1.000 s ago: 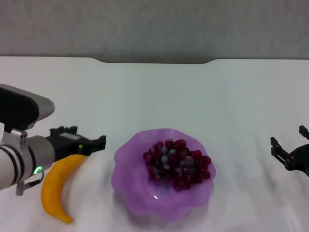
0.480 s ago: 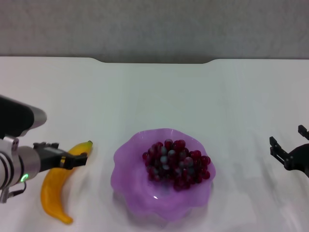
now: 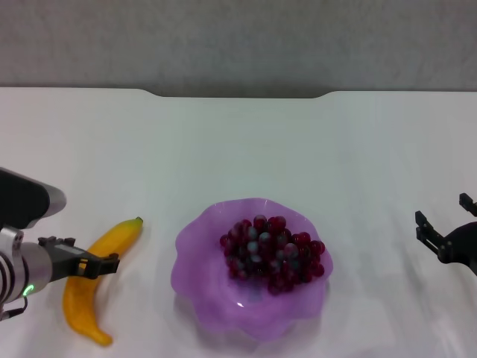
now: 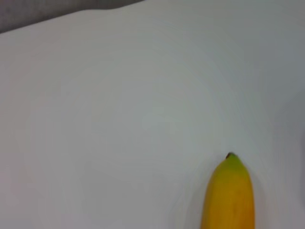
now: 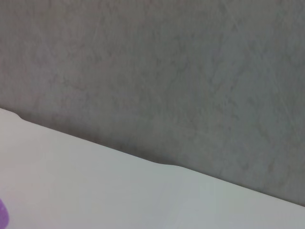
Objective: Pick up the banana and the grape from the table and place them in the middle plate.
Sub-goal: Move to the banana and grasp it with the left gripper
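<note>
Even, diffuse light washes the plain white flat surface (image 3: pixel 246 149), bright enough to flatten its texture, while the grey wall behind stays dim and mottled. Shadows are faint: a soft grey smudge lies beneath the translucent purple scalloped plastic dish (image 3: pixel 197 246), where a small white glint marks its near inner wall, and a pale shade hugs the curved yellow-orange banana (image 3: pixel 93 283). The dark red-purple bunch of grapes (image 3: pixel 272 253) shows pale, frosty highlights. In the left wrist view the banana's edges look soft and slightly out of focus.
</note>
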Tool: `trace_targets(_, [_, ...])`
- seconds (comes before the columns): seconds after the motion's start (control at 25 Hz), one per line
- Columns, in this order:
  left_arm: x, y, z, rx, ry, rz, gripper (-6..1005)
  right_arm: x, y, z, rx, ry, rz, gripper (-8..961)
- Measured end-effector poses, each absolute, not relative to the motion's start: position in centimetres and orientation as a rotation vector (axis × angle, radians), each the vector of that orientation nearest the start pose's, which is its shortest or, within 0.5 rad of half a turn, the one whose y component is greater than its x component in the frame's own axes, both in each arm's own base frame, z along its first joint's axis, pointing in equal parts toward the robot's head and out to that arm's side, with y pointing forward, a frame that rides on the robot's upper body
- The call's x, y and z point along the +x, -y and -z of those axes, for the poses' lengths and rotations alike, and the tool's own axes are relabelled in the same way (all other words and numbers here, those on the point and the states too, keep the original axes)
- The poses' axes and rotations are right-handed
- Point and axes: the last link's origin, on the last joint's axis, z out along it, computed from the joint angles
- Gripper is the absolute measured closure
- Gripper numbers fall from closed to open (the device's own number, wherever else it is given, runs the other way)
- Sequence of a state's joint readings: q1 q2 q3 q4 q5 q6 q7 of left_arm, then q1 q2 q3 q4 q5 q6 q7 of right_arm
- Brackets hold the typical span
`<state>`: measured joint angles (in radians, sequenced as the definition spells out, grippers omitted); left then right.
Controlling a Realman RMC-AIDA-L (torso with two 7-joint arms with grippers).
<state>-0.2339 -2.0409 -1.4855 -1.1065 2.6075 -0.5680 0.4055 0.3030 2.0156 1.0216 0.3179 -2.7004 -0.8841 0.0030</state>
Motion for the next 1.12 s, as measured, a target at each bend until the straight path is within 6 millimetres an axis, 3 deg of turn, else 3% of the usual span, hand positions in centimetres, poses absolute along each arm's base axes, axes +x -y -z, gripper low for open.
trace_targets(1.0, [-32.30,-34.07,3.22,-2.052,1.027,-0.183,135,36.05,-30.91,3.21,-1.849,-0.472,-0.348,122])
trace_targets(1.12, [-32.27,-34.12,3.20,-2.050,1.026,-0.180,260,35.99,-30.97,3.21,-1.850,-0.471,-0.349,122])
